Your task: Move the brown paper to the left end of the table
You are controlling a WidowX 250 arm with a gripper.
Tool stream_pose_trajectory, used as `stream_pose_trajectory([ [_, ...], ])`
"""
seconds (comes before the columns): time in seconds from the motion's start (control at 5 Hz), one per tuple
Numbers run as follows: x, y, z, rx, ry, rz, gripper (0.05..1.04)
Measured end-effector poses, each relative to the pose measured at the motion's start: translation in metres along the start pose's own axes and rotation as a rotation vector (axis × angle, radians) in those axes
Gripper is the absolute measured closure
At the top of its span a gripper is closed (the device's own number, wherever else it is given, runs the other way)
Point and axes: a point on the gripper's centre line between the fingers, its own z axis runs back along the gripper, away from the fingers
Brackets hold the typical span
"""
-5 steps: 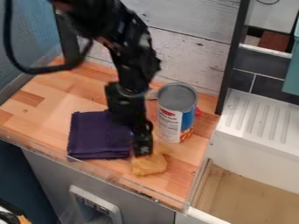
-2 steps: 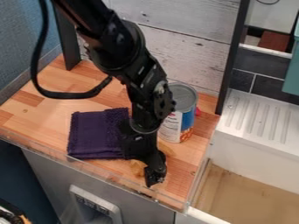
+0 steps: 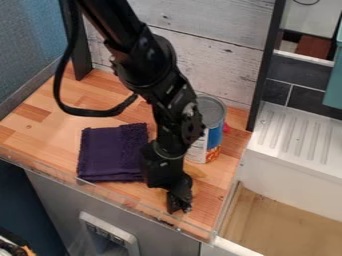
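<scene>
In the camera view, think of a big clock face with 12 at the top. The black robot arm [image 3: 163, 75] comes in from 11 o'clock and bends down, and a thick black cable [image 3: 93, 112] makes a loop on its 9 o'clock side. The black gripper [image 3: 179, 206] hangs down low over the light brown wooden table [image 3: 50, 107], toward the table's 5 o'clock corner. I can't tell how far open the gripper is, or if it has hold of anything.

The yellowish-brown crumpled paper [image 3: 194, 171] is mostly hidden by the arm. A small bit of what looks like it peeks out just beside the arm, on the 2 o'clock side. So it is near the 5 o'clock part of the table, well apart from the left end.

A dark purple folded cloth [image 3: 110, 155] lies flat at 10 o'clock from the gripper. A tall round can [image 3: 212, 112] with a white and blue label stands upright at 1 o'clock from the gripper, partly behind the arm. A little red thing [image 3: 227, 128] pokes out on the can's 3 o'clock side.

A white board with ridges [image 3: 297, 132] is at 3 o'clock, past the table. Behind the table, toward 12 o'clock, is a whitish wooden wall [image 3: 214, 60].
</scene>
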Motion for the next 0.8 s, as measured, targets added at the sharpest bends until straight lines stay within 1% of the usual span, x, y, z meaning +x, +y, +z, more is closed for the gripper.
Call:
stream_pose_trajectory([
  [0.2,0.000,0.000,0.000,-0.015,-0.005,0.015,0.552],
  [0.4,0.002,0.001,0.000,-0.015,0.001,0.000,0.552],
  [0.6,0.002,0.002,0.017,-0.032,0.047,-0.040,0.552],
  [0.8,0.006,0.001,0.038,-0.055,0.094,-0.050,0.552],
])
